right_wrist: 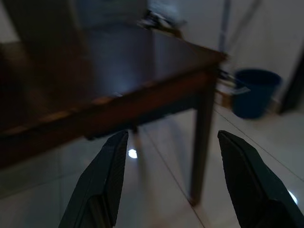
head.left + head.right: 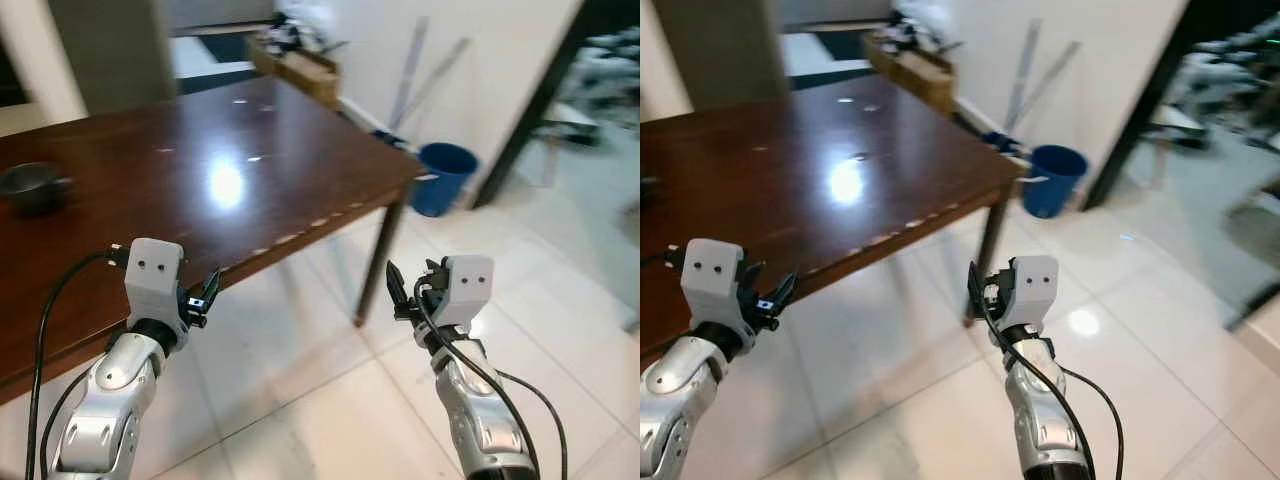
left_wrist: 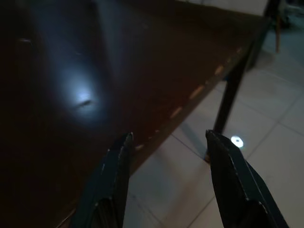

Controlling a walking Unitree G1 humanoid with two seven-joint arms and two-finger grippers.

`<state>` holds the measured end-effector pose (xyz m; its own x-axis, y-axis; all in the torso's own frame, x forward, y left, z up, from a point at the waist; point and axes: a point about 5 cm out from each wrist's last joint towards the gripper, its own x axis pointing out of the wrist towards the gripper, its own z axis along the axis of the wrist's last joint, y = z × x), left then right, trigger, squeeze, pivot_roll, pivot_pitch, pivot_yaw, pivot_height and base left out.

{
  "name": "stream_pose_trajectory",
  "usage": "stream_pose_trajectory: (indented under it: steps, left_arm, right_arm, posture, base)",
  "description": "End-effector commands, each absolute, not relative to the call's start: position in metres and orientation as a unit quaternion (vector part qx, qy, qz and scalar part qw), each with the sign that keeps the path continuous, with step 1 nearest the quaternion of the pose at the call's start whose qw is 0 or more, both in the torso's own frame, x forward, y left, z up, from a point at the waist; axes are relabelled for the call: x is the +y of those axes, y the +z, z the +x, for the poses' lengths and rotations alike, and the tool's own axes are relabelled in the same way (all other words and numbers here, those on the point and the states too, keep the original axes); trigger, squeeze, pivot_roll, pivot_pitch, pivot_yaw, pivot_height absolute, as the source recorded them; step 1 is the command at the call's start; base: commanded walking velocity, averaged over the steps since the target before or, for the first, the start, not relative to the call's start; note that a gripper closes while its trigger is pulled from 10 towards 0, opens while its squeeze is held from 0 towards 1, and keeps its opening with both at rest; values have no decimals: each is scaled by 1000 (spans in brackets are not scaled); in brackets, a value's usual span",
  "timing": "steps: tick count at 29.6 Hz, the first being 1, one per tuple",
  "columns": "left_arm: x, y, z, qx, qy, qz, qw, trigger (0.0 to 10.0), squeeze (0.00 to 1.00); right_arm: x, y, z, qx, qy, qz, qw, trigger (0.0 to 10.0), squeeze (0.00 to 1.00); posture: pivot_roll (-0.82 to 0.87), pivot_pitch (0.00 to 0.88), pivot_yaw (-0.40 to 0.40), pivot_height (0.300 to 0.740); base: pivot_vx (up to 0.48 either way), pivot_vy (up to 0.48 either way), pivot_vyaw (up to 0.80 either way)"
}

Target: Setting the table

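we stand at the near corner of a dark wooden table [image 2: 250, 130], both arms raised ahead of us and neither carrying anything. the left gripper [image 2: 207, 290] hangs at the table's near edge, its two black fingers [image 3: 111, 183] parted to a moderate gap with nothing between them; its wrist view looks along that edge at the glossy top and a table leg [image 3: 230, 97]. the right gripper [image 2: 398, 290] is off the table, out over the white tiled floor [image 2: 330, 400] beside the corner leg, jaws spread wide and empty, with the table edge ahead of it in its wrist view.

the one item of tableware we can find is a small dark cup or bowl [image 2: 32, 187], standing on the far left part of the top, well apart from both grippers. which of the two it is we cannot tell; the picture is blurred there. the rest of the visible top carries lamp glare and a few pale specks along the edge.

our judgement: the task is at its beginning. open, empty jaws held forward suit an approach or a search for things to lay, not a placement.

noted beyond the table: a blue bucket [image 2: 444, 176] against the wall, leaning poles [image 2: 425, 65] above it, and a cluttered box [image 2: 300, 62] past the far end. the bucket and the leg are the obstacles nearest the right arm.
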<state>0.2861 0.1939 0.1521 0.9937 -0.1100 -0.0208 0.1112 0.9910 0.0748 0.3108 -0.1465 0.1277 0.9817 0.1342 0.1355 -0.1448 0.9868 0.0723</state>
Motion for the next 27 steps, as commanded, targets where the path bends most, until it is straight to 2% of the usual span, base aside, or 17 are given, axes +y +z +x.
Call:
stream_pose_trajectory:
  steps: [1,10,17,21,27]
  left_arm:
    - [200,140,282,29,-47,44,998,10000,0]
    - [211,114,275,70,-29,50,996,10000,0]
    - [229,77,260,129,5,60,990,10000,0]
    - [245,36,237,202,36,65,977,10000,0]
    - [255,-3,208,278,43,92,955,10000,0]
  right_arm:
    - [-146,113,307,-37,75,32,996,10000,0]
    - [-146,82,296,13,93,-2,996,10000,0]
    - [-147,43,281,88,119,-20,989,10000,0]
    - [-149,9,266,159,142,-33,976,10000,0]
    - [-146,-2,261,182,154,-39,970,10000,0]
  posture:
    - [38,37,37,740]
    - [37,32,33,740]
    - [40,24,28,740]
    - [50,23,24,740]
    - [55,23,17,740]
  base:
    - [0,0,-800]
    - [0,0,-800]
    - [0,0,-800]
    - [0,0,-800]
    - [0,0,-800]
